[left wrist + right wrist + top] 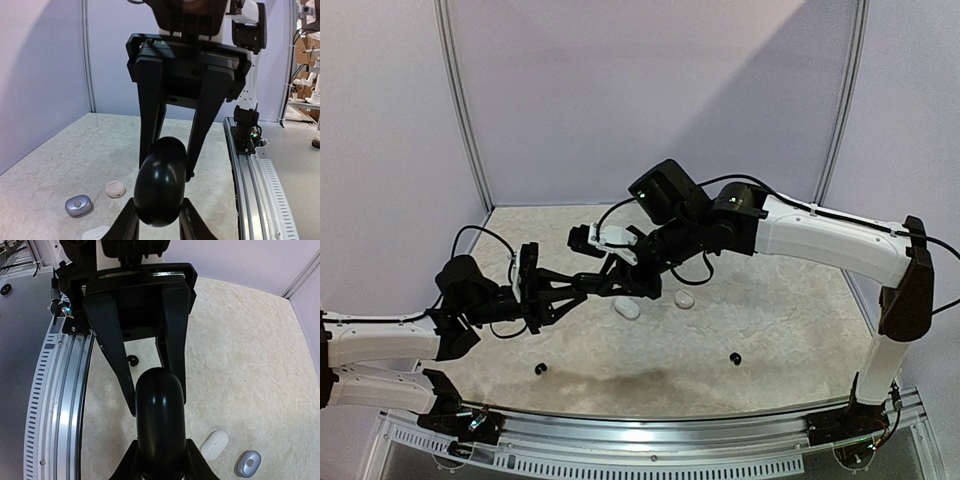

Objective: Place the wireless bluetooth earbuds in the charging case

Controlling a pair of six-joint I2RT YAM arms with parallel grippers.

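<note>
1 black case [160, 185], indistinct overhead, fills wrist views.

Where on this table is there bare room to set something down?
Bare: the table's right side, beyond the nearer-right black bud, and the far strip along the back wall. Crowded: mid-table, around the white case and pale case.
</note>
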